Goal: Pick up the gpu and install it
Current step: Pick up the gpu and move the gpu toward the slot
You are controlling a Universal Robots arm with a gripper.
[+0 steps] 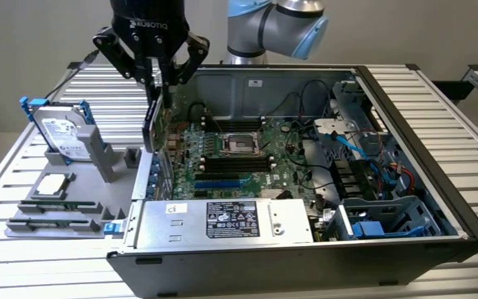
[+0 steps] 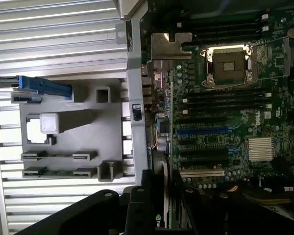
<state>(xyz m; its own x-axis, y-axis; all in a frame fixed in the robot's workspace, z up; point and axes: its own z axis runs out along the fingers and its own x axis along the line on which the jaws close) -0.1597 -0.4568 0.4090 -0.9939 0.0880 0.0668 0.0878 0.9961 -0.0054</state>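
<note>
My gripper [image 1: 157,87] hangs over the open computer case [image 1: 413,124], near its wall at the exterior view's left, and is shut on the gpu [image 1: 154,128]. The card hangs on edge below the fingers, its lower end well above the green motherboard [image 1: 239,156]. In the wrist view the gpu [image 2: 162,147] is seen edge-on running away from the gripper [image 2: 164,196], with its silver bracket [image 2: 171,46] at the far end. It lines up alongside the case wall [image 2: 134,73], beside the expansion slots, one of them blue [image 2: 206,130].
A grey fixture [image 1: 73,193] at the exterior view's left holds a hard drive [image 1: 60,134] in blue rails, a small white chip [image 1: 52,184] and memory sticks [image 1: 56,205]. The power supply [image 1: 222,221] fills the case's near side. Cables [image 1: 363,156] and a drive cage [image 1: 388,218] sit at its right.
</note>
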